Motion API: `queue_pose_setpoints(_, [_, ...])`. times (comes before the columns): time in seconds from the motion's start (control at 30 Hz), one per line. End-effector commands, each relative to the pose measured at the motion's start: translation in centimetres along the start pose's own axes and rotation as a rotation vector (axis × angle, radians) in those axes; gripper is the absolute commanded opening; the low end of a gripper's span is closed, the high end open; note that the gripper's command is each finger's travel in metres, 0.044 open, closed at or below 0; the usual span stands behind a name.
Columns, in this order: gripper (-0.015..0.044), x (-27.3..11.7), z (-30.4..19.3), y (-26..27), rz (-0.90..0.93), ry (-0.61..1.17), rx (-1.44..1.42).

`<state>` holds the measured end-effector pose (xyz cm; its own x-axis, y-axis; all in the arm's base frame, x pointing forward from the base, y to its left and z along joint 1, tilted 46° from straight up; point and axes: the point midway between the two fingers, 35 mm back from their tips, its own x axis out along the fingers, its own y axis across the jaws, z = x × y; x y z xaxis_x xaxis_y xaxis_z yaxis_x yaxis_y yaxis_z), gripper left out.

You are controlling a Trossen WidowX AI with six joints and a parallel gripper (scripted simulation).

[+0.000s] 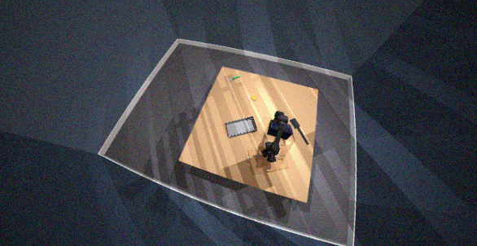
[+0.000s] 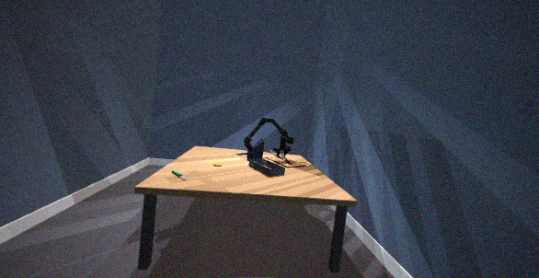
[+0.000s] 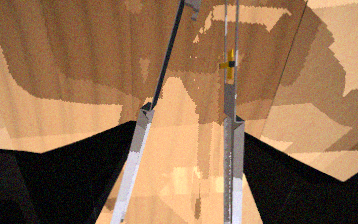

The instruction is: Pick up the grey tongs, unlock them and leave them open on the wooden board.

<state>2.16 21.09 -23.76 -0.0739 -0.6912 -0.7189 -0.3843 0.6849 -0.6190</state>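
Observation:
The grey tongs have their two arms spread well apart in the wrist view, with the gap narrowing toward the top of the frame. A small yellow and dark piece sits along the right arm. The tongs are low over or on the wooden board; whether they rest on it is not clear. My gripper is open, pointing down over the board, with one black finger outside each arm. The hinge end and the tips are out of the wrist view.
The roasting tin stands beside the board. A dark flat-headed tool lies on the far side of the arm's base. A small yellow object and a green-handled tool lie farther off.

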Motion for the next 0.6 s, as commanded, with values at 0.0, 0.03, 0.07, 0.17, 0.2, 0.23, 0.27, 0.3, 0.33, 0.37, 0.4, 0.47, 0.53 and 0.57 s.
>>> queue_pose_setpoints(0.0, [0.0440,-0.1,0.0,0.0,0.001,0.001,0.000])
queue_pose_setpoints(0.03, [0.0440,-0.1,0.0,0.0,0.001,0.001,0.000])
queue_pose_setpoints(0.07, [0.0440,-0.1,0.0,0.0,0.001,0.001,0.000])
queue_pose_setpoints(0.17, [0.0440,-1.2,0.1,-0.9,0.002,0.001,0.000])
queue_pose_setpoints(0.2, [0.0440,-1.9,0.2,-1.5,0.002,0.001,0.000])
queue_pose_setpoints(0.23, [0.0440,-2.8,0.3,-2.3,0.002,0.000,0.000])
queue_pose_setpoints(0.27, [0.0440,-3.7,0.4,-3.2,0.002,0.000,0.000])
queue_pose_setpoints(0.3, [0.0440,-4.7,0.5,-4.3,0.002,0.000,0.000])
queue_pose_setpoints(0.33, [0.0440,-5.7,0.6,-5.5,0.001,0.000,0.000])
queue_pose_setpoints(0.37, [0.0440,-6.6,0.6,-6.7,0.001,0.000,0.001])
queue_pose_setpoints(0.4, [0.0440,-7.5,0.6,-7.9,0.000,0.000,0.001])
queue_pose_setpoints(0.47, [0.0440,-8.8,0.6,-10.1,-0.003,-0.002,-0.011])
queue_pose_setpoints(0.53, [0.0440,-9.9,0.5,-12.3,-0.005,0.000,-0.006])
queue_pose_setpoints(0.57, [0.0440,-10.4,0.4,-13.4,-0.005,0.001,-0.003])
